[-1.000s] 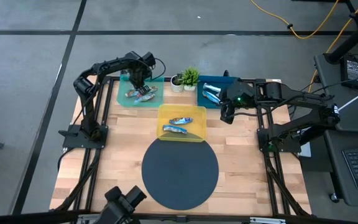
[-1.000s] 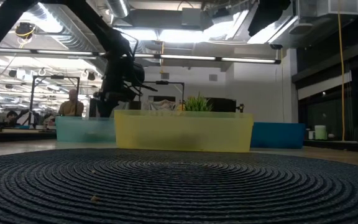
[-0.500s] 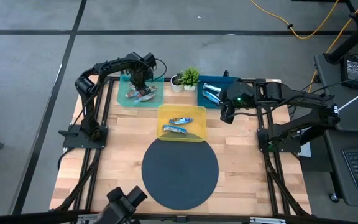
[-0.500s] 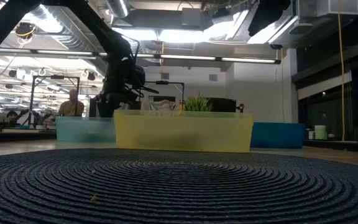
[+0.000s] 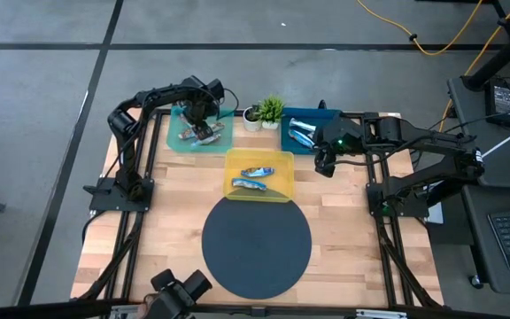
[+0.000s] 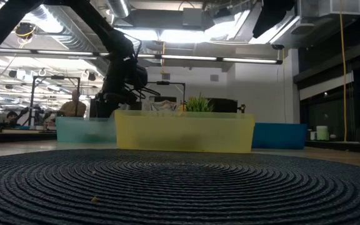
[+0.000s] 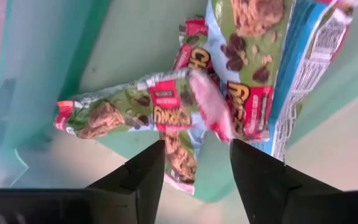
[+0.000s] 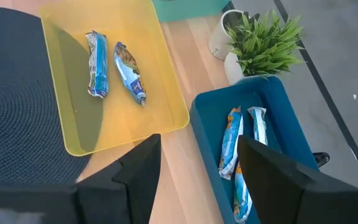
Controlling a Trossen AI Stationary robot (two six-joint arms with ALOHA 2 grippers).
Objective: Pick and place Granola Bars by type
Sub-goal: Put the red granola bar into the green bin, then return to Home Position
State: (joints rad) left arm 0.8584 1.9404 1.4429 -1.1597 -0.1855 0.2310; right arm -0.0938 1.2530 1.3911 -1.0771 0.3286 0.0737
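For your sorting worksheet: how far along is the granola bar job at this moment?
Done: green-print bars lie in the teal tray, blue bars in the dark blue tray.
In hand: nothing; the left gripper hangs open over the teal tray, and the right gripper waits open near the blue tray.
Left: two bars remain in the yellow tray.

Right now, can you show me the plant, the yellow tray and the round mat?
plant (image 8: 267,37), right wrist view, its leaves
yellow tray (image 8: 64,121), right wrist view, bare floor
mat (image 5: 257,246), high view, its middle
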